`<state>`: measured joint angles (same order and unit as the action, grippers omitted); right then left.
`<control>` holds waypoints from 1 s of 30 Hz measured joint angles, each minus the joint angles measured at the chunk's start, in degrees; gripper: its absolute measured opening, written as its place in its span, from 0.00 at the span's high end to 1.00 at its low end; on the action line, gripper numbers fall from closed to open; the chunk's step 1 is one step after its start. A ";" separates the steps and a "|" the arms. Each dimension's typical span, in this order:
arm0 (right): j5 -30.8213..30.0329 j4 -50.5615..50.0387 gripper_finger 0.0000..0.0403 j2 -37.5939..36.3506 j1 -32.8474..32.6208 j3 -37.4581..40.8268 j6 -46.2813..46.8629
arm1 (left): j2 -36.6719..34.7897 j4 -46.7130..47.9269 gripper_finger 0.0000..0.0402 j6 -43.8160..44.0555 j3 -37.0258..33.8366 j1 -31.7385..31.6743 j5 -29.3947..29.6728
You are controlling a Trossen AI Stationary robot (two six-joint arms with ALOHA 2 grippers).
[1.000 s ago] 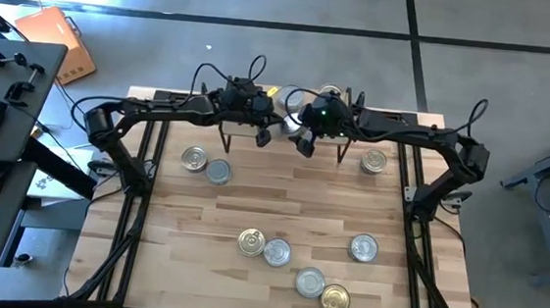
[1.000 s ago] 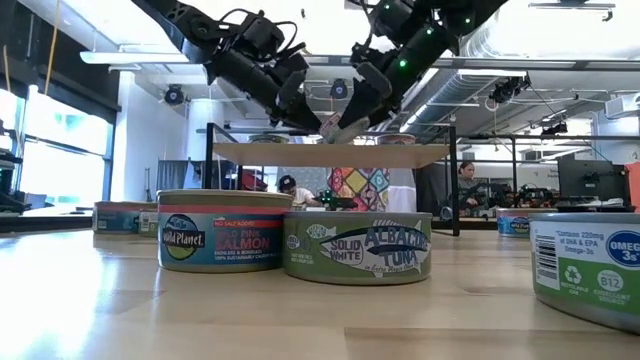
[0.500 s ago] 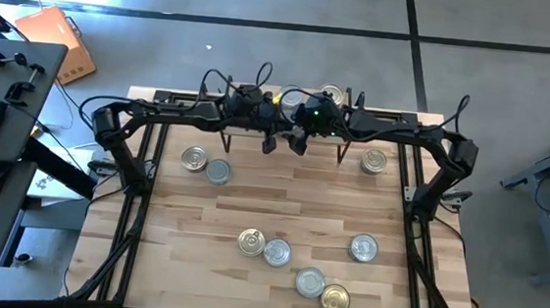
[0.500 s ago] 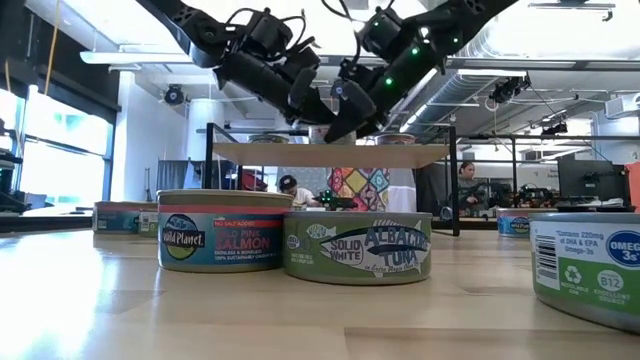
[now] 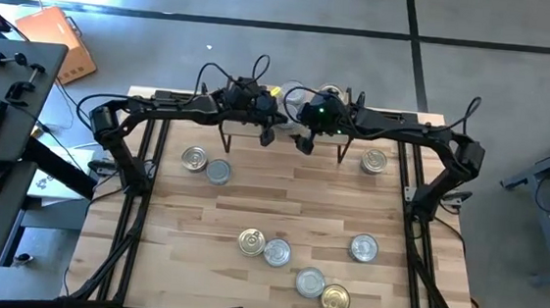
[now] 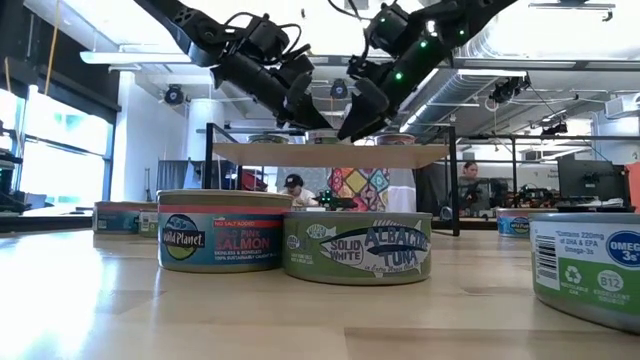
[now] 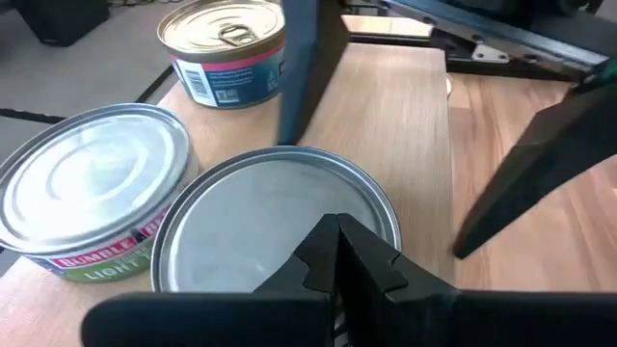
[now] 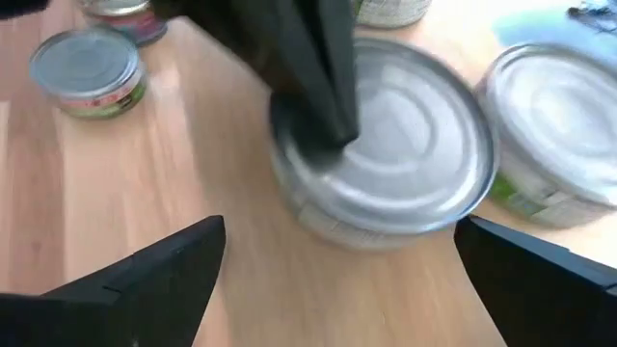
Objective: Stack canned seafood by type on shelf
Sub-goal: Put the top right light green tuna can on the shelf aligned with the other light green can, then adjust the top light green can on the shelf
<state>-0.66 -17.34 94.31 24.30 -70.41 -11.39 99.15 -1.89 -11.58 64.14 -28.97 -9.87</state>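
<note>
Both pincers hang over the shelf at the tabletop's far edge: the left pincer pinched tight, empty, above a silver tin; the right pincer spread wide, straddling it without touching

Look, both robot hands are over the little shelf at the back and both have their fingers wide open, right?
Not quite. Both are over the shelf, but only the right gripper is wide open. The left gripper is shut, its fingers pressed together above a silver can, as the left wrist view shows.
</note>
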 joint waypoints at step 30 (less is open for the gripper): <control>-15.30 -4.45 0.22 -10.66 -3.15 -0.02 3.87 | -4.54 -14.99 1.00 -1.45 -0.51 -1.20 6.11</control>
<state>-15.97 -21.79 83.65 21.15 -70.43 -7.52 94.62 -16.88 -13.04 63.62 -30.17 -3.76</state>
